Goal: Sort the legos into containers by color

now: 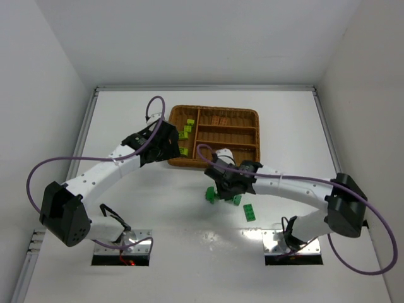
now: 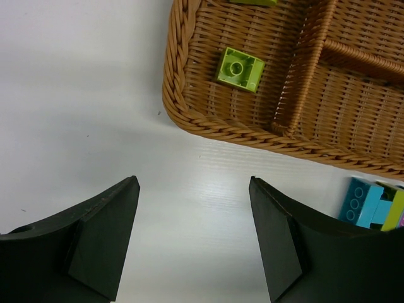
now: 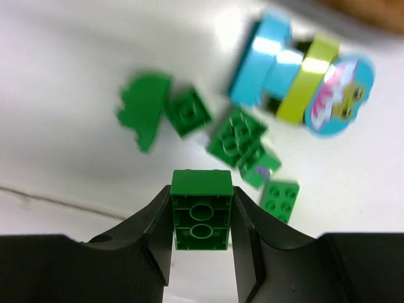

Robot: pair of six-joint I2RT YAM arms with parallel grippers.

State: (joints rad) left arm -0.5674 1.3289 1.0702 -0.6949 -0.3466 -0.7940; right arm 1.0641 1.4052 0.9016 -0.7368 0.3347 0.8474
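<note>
- Closest to the arm bases, we see one dark green studded plastic brick (image 1: 250, 213) lying alone on the white surface (image 1: 158, 208), between the right arm's base and its wrist.
- The right pincer (image 3: 202, 203) is clamped on a second dark green brick (image 3: 202, 221). One finger presses each side, and the brick's hollow underside faces the wrist camera.
- Just beyond that held brick, a loose cluster of dark green pieces (image 3: 237, 139) lies on the surface. The view is blurred, so we cannot count them.
- Past the cluster sits a cyan-blue and lime-yellow stack (image 3: 284, 69) with a round printed piece (image 3: 341, 95) against it. From the left wrist view we see its cyan-blue brick (image 2: 363, 202) on the surface just outside the tray's front wall.
- The left pincer (image 2: 192, 233) stands open with nothing between its fingers. It hangs over bare surface just outside the front-left corner of the tray.
- Farthest away is the rectangular brown woven wicker tray (image 1: 255, 115).
  - Its wide left section holds several lime-yellow bricks (image 1: 188, 124), one of them hollow underside up near the corner.
  - A narrow compartment at the far side holds orange-brown bricks (image 1: 219, 120).
</note>
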